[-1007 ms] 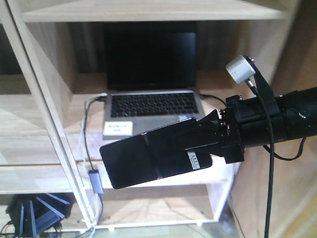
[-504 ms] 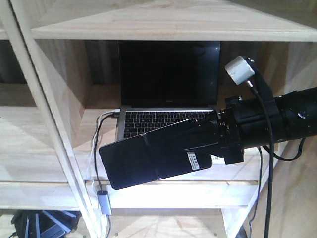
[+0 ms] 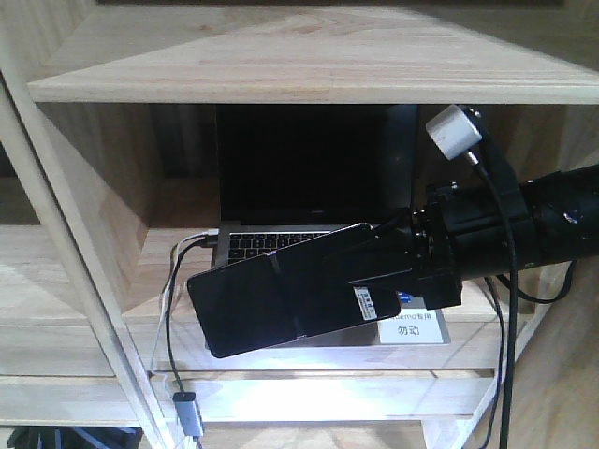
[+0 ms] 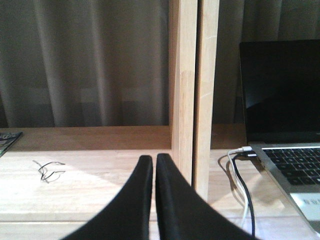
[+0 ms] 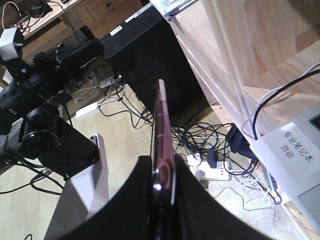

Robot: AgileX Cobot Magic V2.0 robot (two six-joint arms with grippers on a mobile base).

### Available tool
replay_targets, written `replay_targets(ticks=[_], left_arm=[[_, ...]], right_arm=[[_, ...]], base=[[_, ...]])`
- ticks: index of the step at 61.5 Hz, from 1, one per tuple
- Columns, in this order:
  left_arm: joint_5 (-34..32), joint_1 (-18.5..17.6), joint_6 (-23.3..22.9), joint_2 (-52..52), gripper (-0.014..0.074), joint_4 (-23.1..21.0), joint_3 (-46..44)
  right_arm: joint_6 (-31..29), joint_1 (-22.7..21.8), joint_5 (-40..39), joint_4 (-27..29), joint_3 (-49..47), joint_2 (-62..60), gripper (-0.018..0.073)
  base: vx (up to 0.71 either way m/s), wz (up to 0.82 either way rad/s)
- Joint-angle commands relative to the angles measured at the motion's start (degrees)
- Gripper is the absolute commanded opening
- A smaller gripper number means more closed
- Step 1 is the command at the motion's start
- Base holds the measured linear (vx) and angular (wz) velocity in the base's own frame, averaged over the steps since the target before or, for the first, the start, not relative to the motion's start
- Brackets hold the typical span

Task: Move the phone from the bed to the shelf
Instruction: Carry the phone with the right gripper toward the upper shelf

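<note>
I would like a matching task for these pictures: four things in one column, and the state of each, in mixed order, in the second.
Things
1 phone
2 laptop
3 left pincer
4 cables

States
A shut, empty
B open, screen dark, on the shelf
C run from the laptop down past the shelf edge
D clamped in the right pincer

Pairs: 1-D, 2-B, 3-A, 4-C

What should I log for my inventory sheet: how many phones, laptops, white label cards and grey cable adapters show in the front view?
phone: 1
laptop: 1
white label card: 1
grey cable adapter: 1
Total: 4
</note>
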Motion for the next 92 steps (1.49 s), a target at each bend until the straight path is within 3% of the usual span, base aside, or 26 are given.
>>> replay_targets(ticks=[1, 92], left_arm=[[-4.12, 0.20, -0.50, -0.35, 0.0001, -0.56, -1.43], [-4.12, 0.20, -0.50, -0.35, 0.0001, -0.56, -1.43]], right_arm=[[-0.09, -0.14, 4.46, 4.84, -1.33, -1.88, -0.0002], [-0.09, -0.14, 4.46, 5.04, -1.33, -1.88, -0.0002]], base=[[0.07, 0.00], [0.02, 0.00]])
